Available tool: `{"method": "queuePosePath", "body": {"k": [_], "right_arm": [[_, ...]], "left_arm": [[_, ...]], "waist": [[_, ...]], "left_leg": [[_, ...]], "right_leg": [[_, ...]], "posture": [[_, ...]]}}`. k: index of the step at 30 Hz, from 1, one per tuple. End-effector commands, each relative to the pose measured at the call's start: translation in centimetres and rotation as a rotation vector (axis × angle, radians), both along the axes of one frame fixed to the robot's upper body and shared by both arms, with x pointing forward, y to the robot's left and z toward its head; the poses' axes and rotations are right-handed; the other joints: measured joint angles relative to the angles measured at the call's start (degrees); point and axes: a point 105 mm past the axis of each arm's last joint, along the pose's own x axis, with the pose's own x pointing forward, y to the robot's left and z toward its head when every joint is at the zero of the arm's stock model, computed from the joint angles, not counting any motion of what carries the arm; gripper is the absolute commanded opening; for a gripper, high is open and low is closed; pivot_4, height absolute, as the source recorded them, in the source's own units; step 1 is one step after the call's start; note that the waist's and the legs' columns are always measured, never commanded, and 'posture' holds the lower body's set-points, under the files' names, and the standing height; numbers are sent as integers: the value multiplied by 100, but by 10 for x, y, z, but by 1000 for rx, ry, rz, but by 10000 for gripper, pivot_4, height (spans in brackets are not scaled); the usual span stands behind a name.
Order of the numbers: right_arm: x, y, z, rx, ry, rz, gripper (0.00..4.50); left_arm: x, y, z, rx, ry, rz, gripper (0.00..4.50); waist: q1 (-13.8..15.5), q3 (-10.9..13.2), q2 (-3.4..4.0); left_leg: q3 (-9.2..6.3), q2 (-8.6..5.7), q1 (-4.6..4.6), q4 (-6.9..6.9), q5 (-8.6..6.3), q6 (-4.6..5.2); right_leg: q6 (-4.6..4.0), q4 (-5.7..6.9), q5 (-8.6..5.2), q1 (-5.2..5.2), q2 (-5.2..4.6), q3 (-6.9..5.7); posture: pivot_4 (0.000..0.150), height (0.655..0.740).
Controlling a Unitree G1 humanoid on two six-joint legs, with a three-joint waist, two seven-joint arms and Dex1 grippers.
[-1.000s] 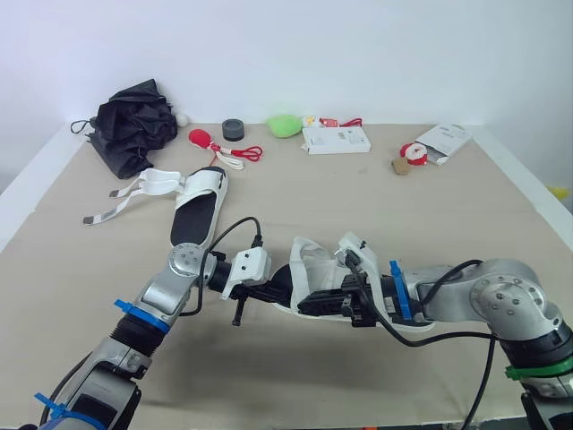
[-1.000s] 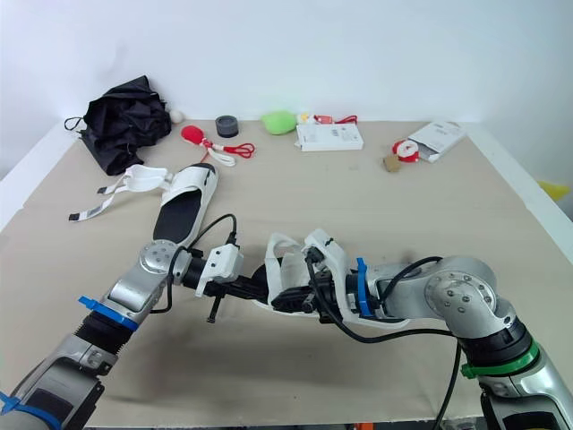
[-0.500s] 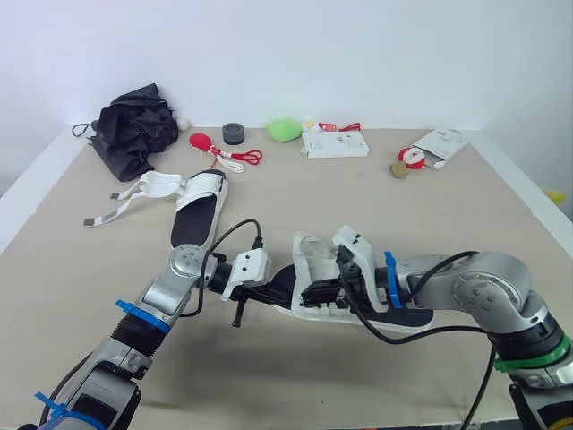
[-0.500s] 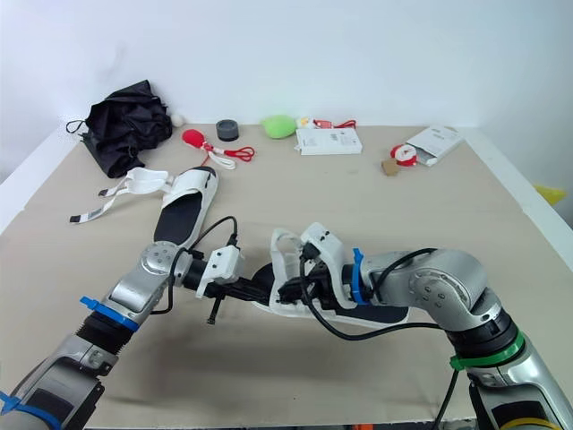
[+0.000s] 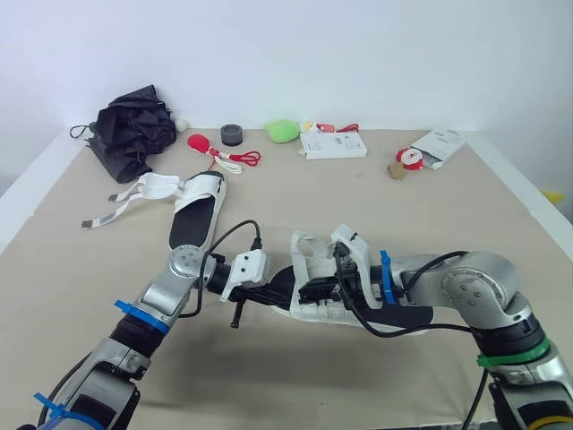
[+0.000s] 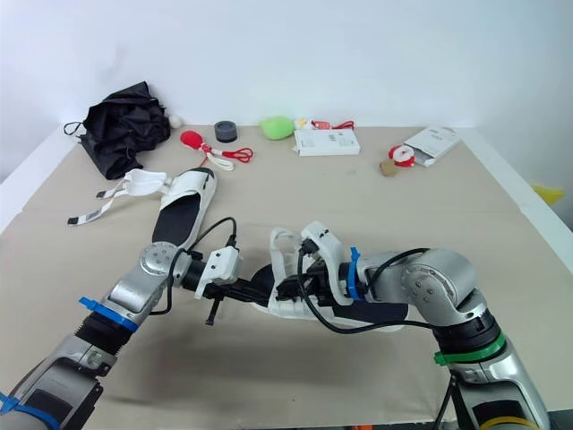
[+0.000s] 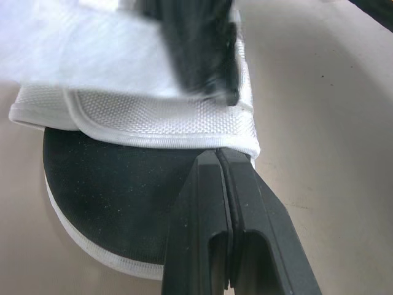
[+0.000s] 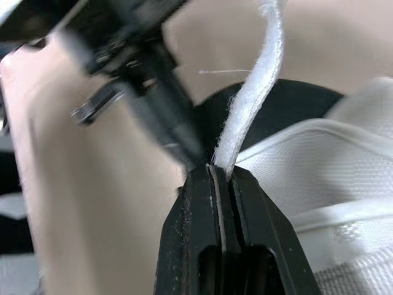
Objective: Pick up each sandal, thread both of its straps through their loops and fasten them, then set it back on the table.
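1. While my right gripper [image 8: 219,169] is clamped on the white woven strap [image 8: 258,92] of the white sandal with a black footbed [image 5: 407,316], my left gripper [image 7: 219,153] is closed at its front hem, seemingly pinching it. The sandal lies near the table's [image 5: 376,197] front edge.
2. I judge fastening unfinished.
3. The second matching sandal [image 5: 199,210], toward the left edge, lies with its straps loose.
4. The black folded umbrella [image 5: 134,130] sits in the back-left corner, well clear.

The strap [image 8: 252,104] of the near sandal [image 5: 403,316] runs out of the right wrist view, its end unseen.
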Motion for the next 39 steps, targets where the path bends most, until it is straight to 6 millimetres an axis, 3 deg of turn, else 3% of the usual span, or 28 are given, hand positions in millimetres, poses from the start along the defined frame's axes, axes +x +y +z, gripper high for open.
{"method": "queuePosePath", "body": {"k": [1, 10, 19, 29, 39], "right_arm": [[-12, -11, -26, -78, 133, -26, 251], [-25, -18, -18, 15, 212, -67, 251], [-21, -27, -29, 40, 211, -237, 251], [-41, -26, -16, 119, 223, -177, 251], [-30, -26, -7, 240, 293, -255, 251]], "left_arm": [[-9, 14, -37, 129, 111, 27, 0], [-10, 16, -38, 128, 113, 37, 0], [-10, 17, -39, 133, 116, 34, 0], [-10, 18, -41, 142, 119, 30, 0], [-11, 17, -43, 139, 125, 26, 0]], "waist": [[-1, -6, 7], [12, -7, 10], [14, -10, 8], [18, -10, 7], [16, -9, 7]], "left_leg": [[0, 0, 0, 0, 0, 0], [-1, 0, -2, -20, -3, -4], [-2, -1, -2, -29, -5, -8], [-2, -6, -5, -31, -10, -3], [-2, -7, -4, -31, -14, 1]], "right_leg": [[-1, 0, 0, 0, 0, 0], [14, -1, 3, 5, -3, -4], [14, -4, -2, 5, -4, -7], [24, -6, -8, 9, -3, -9], [28, -8, -11, 10, 2, -8]], "posture": [[1500, 7400], [1500, 7400], [1500, 7400], [1500, 7400], [1500, 7400]]}}
